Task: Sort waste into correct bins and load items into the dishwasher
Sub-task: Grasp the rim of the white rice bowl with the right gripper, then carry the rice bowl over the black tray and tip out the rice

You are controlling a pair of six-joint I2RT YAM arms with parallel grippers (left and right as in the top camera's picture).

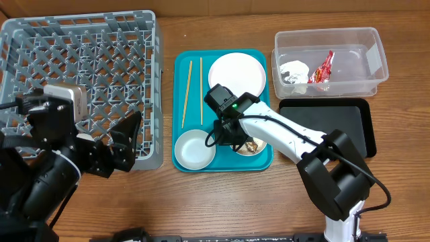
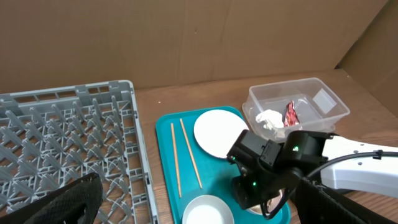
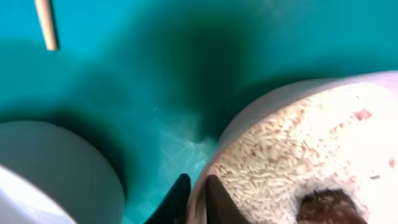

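Note:
A teal tray [image 1: 180, 67] holds a white plate [image 1: 236, 72], two wooden chopsticks [image 1: 188, 91], an empty white bowl [image 1: 193, 149] and a bowl of leftover rice [image 1: 254, 145]. My right gripper [image 1: 232, 134] is down on the tray. In the right wrist view it [image 3: 196, 199] is shut on the rim of the rice bowl [image 3: 298, 155], one finger inside and one outside. My left gripper [image 1: 124, 144] is open and empty at the front right corner of the grey dish rack [image 1: 80, 60]. Its fingers frame the left wrist view [image 2: 199, 186].
A clear plastic bin [image 1: 376, 47] at the back right holds a red wrapper [image 1: 324, 67] and a crumpled tissue [image 1: 294, 70]. A black tray [image 1: 336, 128] lies in front of it. The empty bowl [image 3: 50, 168] sits close to the left of the rice bowl.

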